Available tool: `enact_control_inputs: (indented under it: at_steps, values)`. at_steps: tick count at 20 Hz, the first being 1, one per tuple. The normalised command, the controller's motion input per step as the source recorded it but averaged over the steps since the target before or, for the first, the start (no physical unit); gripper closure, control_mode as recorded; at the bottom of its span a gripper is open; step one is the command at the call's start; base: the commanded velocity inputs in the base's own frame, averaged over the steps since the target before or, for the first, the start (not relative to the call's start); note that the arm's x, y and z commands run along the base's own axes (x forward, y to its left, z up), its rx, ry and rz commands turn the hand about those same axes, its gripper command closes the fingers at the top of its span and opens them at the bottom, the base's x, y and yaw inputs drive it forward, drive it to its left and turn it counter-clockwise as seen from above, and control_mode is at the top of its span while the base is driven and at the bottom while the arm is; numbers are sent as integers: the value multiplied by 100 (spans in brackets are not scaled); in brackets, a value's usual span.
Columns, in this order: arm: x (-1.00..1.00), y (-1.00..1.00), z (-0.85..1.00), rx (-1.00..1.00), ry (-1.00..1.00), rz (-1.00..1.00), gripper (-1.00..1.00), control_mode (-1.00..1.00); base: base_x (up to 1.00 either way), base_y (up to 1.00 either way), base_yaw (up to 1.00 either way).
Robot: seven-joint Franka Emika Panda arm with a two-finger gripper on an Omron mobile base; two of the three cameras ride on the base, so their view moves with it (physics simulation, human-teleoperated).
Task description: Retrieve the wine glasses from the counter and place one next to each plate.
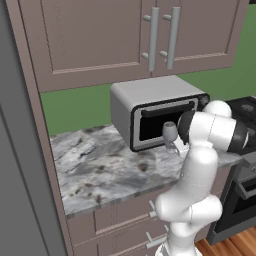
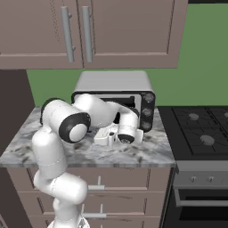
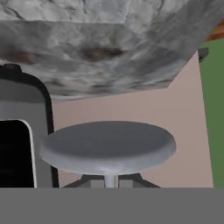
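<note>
A wine glass (image 1: pixel 170 131) is seen just in front of the toaster oven (image 1: pixel 155 112), above the counter (image 1: pixel 100 170), with the arm's wrist bent in toward it. In the hand view the glass's flat round foot (image 3: pixel 108 146) lies close before the camera, with the thin stem (image 3: pixel 110 180) running down toward the gripper (image 3: pixel 109 183). The view is rolled, so the marbled top appears overhead.

The stem appears to lie between the jaws, but the tips are cut off by the lower edge of the view. The jaws are clenched on it. Whether the foot is lifted off the stone cannot be told.

Handling, as judged:
- Light, rigid and brittle; a knock against the oven door or the stone could break it.
- Smooth glass is likely slippery, so a firm but gentle squeeze is advised.
- The stem is the best hold, since the rounded bowl is too wide.
- It should be carried upright and slowly.
</note>
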Motion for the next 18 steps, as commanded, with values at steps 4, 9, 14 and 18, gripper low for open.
enact_control_inputs:
  at_steps: [4,9,14,18]
  values:
    - [-51,0,79,5,1,0,100,-100,0,0,0]
    - [-67,0,92,0,-8,0,100,-100,0,0,0]
    - [-58,2,83,0,-8,0,100,-100,0,0,0]
    - [-49,12,46,0,0,0,100,-100,0,0,0]
